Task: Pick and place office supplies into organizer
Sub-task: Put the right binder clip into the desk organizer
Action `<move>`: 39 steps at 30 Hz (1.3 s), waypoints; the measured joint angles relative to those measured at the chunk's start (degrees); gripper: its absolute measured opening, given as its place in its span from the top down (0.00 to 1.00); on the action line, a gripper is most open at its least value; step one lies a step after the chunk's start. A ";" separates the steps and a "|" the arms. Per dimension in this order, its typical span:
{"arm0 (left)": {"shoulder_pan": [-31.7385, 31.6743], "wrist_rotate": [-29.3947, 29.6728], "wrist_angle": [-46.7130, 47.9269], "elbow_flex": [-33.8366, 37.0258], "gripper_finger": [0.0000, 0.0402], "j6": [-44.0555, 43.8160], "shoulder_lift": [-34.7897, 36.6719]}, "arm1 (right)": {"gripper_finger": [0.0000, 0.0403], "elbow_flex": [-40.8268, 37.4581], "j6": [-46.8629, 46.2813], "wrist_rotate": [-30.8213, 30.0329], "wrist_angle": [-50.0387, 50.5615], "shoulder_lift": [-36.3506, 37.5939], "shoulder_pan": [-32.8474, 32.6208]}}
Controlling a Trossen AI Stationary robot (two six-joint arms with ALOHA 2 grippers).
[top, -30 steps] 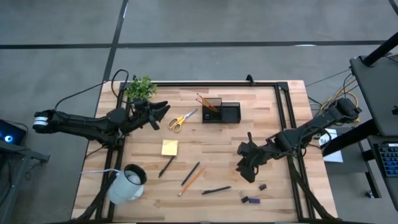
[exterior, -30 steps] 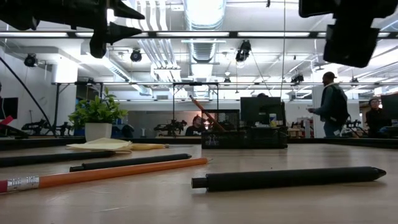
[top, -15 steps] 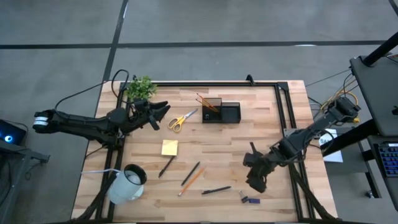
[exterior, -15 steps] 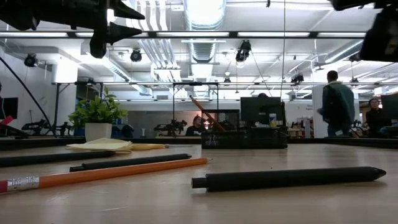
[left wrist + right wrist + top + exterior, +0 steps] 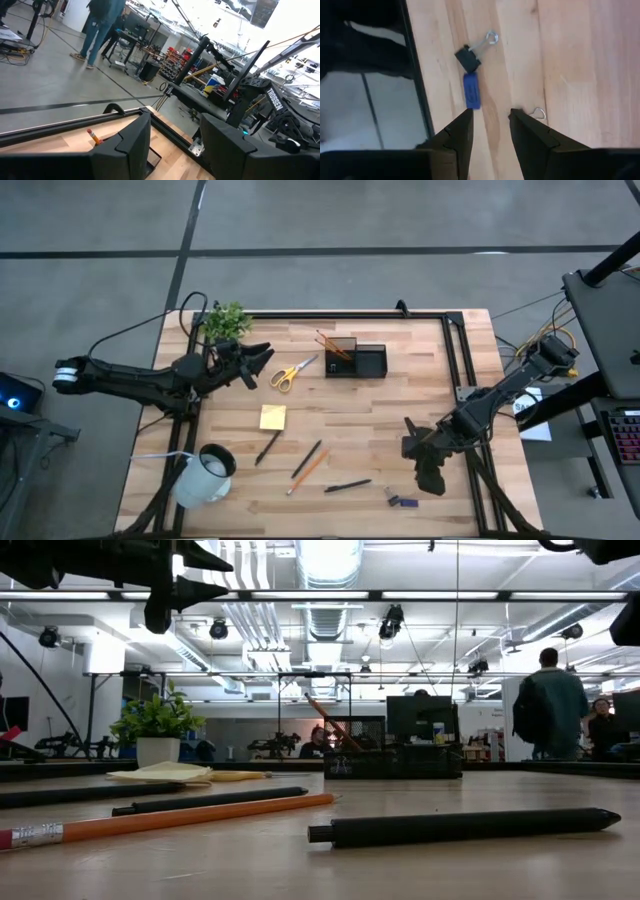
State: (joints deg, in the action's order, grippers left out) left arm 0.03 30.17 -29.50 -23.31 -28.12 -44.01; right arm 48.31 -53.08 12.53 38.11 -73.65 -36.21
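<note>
The table carries most of the supplies loose: the organizer stands near the far edge with a pencil or two already leaning in it, the scissors lie just beside it on the left arm's side, the sticky pad lies toward the middle, and pens and an orange pencil lie nearer the front, beside a white mug. The step in hand looks like the right arm's reach for the small bits at the front right corner. That arm stretches in from the right edge, bent low, with the right gripper pointing down at the table, fingers narrowly parted and empty. Beneath it lie a black binder clip, a small blue piece touching it, and a second clip half hidden by one finger. The next move, I judge, calls for lowering squarely over one piece and closing on it before carrying it to the organizer. The left arm waits near the plant, its left gripper hanging open and empty above the table.
</note>
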 joint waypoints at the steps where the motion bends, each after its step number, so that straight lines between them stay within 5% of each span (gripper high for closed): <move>1: 0.00 0.00 0.07 0.00 0.61 0.00 0.00 | 0.71 0.00 0.59 0.00 0.25 -0.13 -0.25; 20: 0.00 0.00 0.04 0.04 0.61 0.07 -0.11 | 0.71 0.00 9.56 3.65 0.41 -9.09 -2.23; 39: -0.02 0.04 0.04 0.04 0.61 2.05 -0.12 | 0.71 0.02 5.45 4.47 2.21 -13.63 -2.03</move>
State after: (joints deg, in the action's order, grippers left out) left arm 0.01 30.22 -29.45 -23.27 -26.06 -44.13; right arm 48.34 -47.63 17.01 40.32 -87.27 -38.24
